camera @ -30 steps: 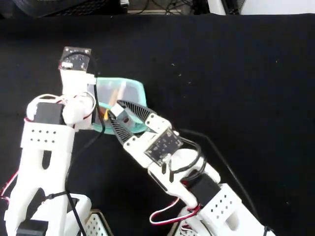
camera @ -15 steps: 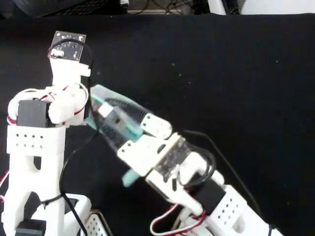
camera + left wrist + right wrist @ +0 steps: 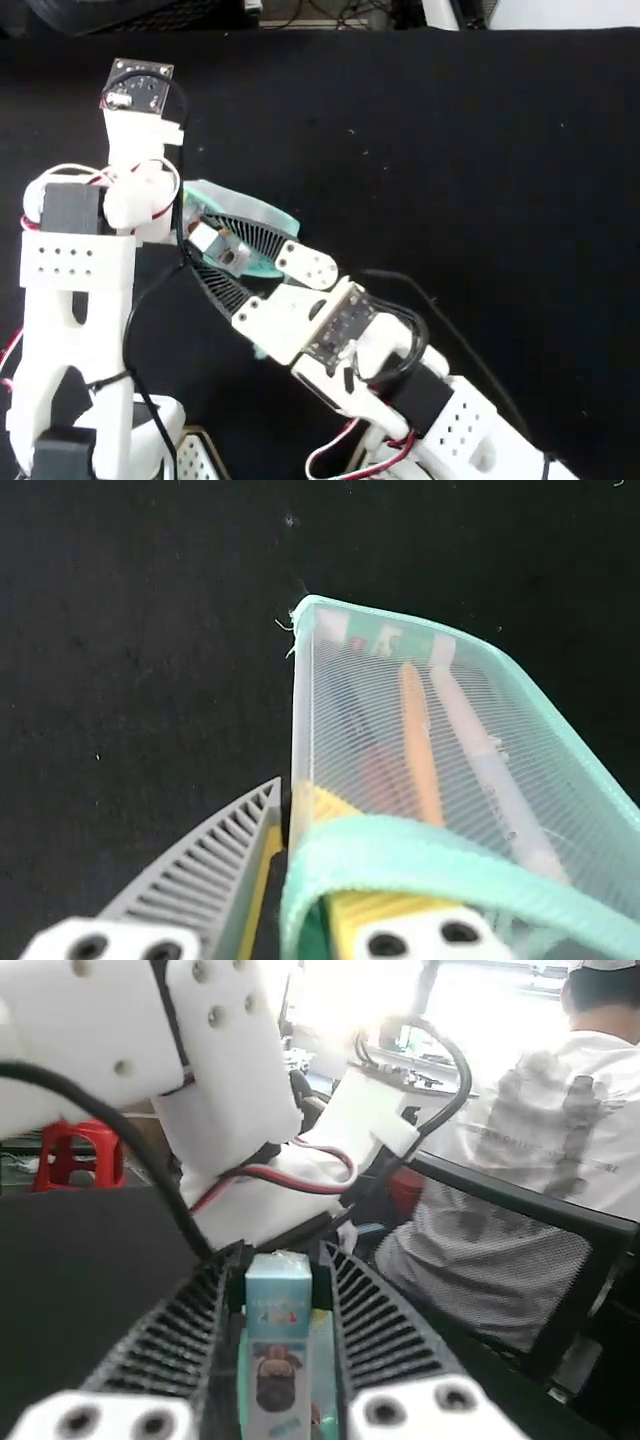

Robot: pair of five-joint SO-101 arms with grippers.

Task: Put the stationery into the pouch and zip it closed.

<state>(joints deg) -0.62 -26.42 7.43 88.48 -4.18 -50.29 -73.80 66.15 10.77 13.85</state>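
Compared with one second earlier, the right arm had pushed further toward the left arm. The pouch (image 3: 258, 212), which had lain wider and flatter in the high view, was now tipped and partly covered by the right gripper (image 3: 200, 242).

That gripper was clamped on a small light-blue box (image 3: 277, 1295), which stood upright between its two black fingers and reached just past the fingertips. In the high view the box was touching or just beside the pouch, but I could not tell whether it had already entered the opening.

The left gripper (image 3: 285, 825) appeared to be closed on the green rim of the pouch and held it up, with the mesh body stretching away from the fingertips. Inside it lay an orange pen (image 3: 420, 750) and a white pen (image 3: 480, 760), side by side.

I judged that the filling step was nearly finished and that the box was probably the last item. The next move would call for aiming the box exactly into the mouth, releasing it only when it was well inside, and then finding the zipper pull while the left gripper kept the rim tight.
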